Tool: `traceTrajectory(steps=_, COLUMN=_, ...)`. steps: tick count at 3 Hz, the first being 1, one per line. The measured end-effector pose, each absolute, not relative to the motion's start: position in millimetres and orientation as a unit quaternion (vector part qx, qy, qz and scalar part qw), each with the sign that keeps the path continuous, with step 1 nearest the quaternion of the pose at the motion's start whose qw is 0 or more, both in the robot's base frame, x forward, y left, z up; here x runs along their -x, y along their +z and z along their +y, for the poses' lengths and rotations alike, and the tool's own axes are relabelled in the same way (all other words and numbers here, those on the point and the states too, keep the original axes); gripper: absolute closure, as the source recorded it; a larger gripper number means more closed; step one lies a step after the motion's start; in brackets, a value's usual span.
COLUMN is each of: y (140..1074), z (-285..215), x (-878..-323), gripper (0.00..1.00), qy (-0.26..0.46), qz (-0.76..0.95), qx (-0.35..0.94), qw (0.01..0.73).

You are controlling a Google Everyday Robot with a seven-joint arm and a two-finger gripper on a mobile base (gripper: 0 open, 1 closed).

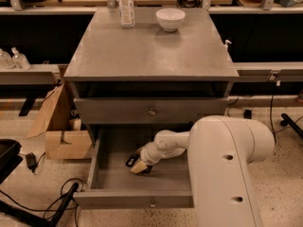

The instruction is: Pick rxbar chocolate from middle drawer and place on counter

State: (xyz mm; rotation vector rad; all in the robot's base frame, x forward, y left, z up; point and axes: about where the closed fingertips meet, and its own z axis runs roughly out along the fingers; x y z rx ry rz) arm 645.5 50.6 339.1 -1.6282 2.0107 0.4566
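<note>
The middle drawer (pixel 111 174) stands pulled out below the cabinet, and its low front panel carries a small brass knob (pixel 152 204). My gripper (pixel 139 167) reaches down into the drawer on the end of the white arm (pixel 227 164), its tan tip on the drawer floor. The rxbar chocolate (pixel 131 161), a small dark flat bar with pale print, lies right at the left side of the gripper tip and is partly hidden by it. The grey counter (pixel 151 51) is above.
A white bowl (pixel 170 18) and a clear bottle (pixel 125 4) stand at the back of the counter. The upper drawer (pixel 151 111) is closed. A cardboard box (pixel 66 141) and cables (pixel 57 193) lie on the floor to the left of the cabinet.
</note>
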Motion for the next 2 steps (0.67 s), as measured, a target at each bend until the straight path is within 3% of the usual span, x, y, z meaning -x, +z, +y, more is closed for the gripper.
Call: traceTrajectory(steps=2, y=345.1, z=50.6, x=-645.5, gripper=1.0, qy=0.168, qz=0.74, qx=0.599, qw=0.254)
